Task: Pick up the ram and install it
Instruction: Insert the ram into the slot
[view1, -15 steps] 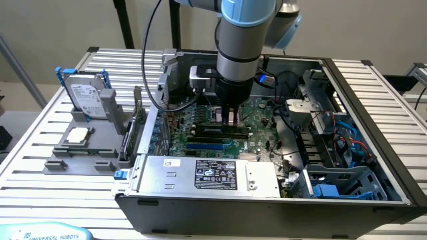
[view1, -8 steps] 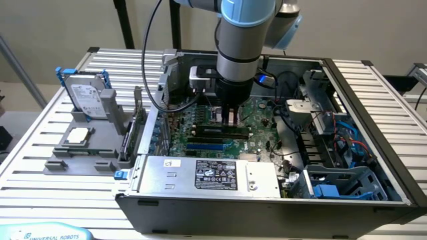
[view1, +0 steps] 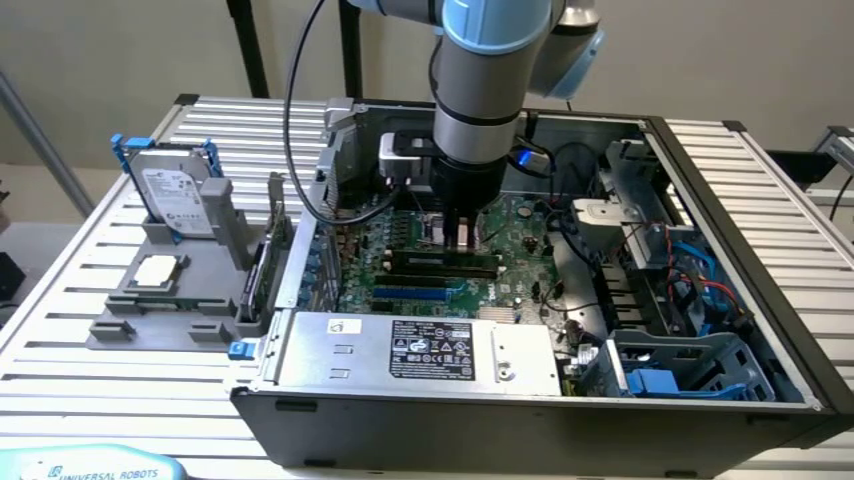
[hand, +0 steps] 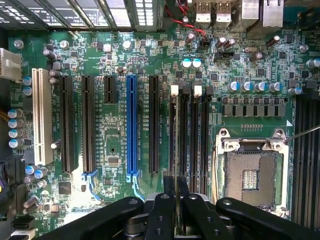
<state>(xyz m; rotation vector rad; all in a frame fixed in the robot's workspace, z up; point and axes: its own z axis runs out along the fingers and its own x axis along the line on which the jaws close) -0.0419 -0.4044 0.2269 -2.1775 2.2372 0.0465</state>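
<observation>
Pincer (hand: 176, 200) clamped on ram (hand: 172, 145), over slots.

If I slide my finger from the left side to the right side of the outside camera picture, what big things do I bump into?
Hard drive with blue rails → square silver processor chip → the robot's tool over the green motherboard → blue cables → the computer case's right wall.
</observation>
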